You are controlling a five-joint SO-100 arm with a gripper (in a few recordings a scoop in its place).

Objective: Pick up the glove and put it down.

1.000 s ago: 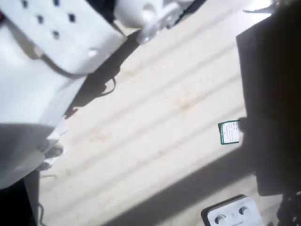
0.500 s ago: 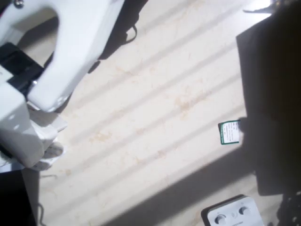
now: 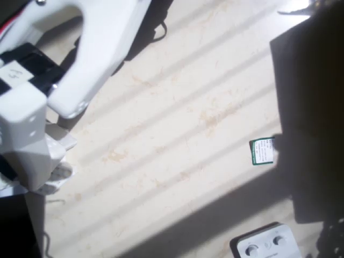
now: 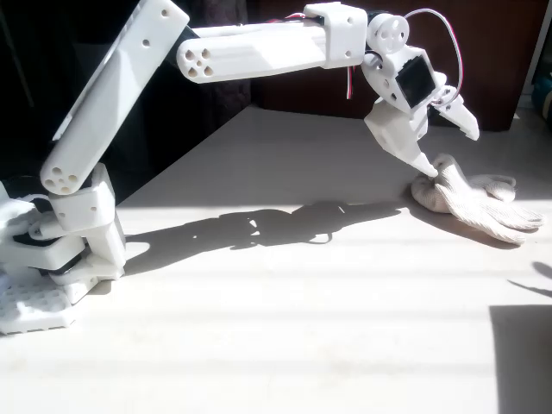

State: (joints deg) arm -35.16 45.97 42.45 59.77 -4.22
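At table's far right, tool (image 4: 448,142) (jaws apart) w/ lower tip touching glove (image 4: 474,200).

text 1: handwritten mark, seemingly "4", on a white label (image 3: 14,72) on the arm's black motor | text 2: green-and-white tag (image 3: 263,151) with printed lines too small to read | gripper not visible in this overhead view, so no relative placement

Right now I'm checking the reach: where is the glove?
In the fixed view, the glove lies on the table's right side, under the gripper.
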